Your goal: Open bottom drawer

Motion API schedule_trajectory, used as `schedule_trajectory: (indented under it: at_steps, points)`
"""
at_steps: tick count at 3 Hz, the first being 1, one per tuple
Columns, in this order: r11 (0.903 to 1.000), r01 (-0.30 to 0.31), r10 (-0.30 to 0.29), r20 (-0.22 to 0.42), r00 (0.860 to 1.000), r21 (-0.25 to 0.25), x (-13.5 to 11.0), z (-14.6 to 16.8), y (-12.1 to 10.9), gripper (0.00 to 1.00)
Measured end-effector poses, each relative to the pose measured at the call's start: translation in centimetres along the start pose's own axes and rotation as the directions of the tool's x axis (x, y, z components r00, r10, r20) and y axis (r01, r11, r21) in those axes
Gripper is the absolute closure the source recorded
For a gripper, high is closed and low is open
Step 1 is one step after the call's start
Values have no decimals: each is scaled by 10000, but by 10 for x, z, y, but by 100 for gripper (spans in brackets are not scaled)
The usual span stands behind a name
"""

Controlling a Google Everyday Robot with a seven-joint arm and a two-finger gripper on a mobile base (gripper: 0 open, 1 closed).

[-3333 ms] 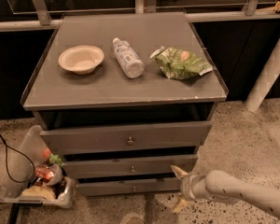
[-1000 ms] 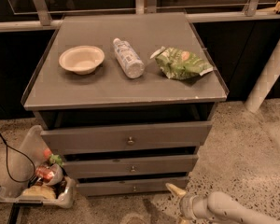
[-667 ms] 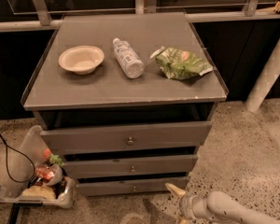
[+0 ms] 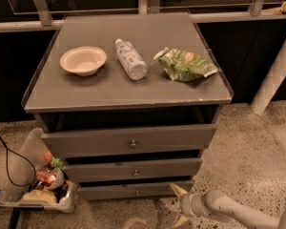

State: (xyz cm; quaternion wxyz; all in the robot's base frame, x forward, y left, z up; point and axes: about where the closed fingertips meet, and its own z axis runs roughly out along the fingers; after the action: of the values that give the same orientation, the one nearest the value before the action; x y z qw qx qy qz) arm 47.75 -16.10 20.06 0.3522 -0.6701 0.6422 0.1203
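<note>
The bottom drawer is the slimmest grey front at the foot of the cabinet, with a small round metal knob. It sits nearly flush under the middle drawer, which lies under the top drawer. My gripper is low near the floor, just right of the bottom drawer's right end and below it. Its two yellowish fingers are spread apart and hold nothing. The pale arm runs off to the lower right.
On the cabinet top lie a beige bowl, a plastic bottle on its side and a green snack bag. A clear bin of trash and a black cable are on the floor at the left. A white post stands at the right.
The gripper has dropped and moved a little left since the earliest frame, from beside the middle drawer's right end down near the floor. The drawers have not moved.
</note>
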Motion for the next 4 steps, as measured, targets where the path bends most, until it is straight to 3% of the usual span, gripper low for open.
schedule_trajectory:
  at_steps: [1, 3, 4]
  points:
    - [9977, -45, 68, -340, 9994, 676, 24, -8, -38, 0]
    - [9969, -238, 269, -406, 9988, 751, 30, 1, -42, 0]
    - [9920, -1014, 1061, -598, 9926, 756, 63, 46, -70, 0]
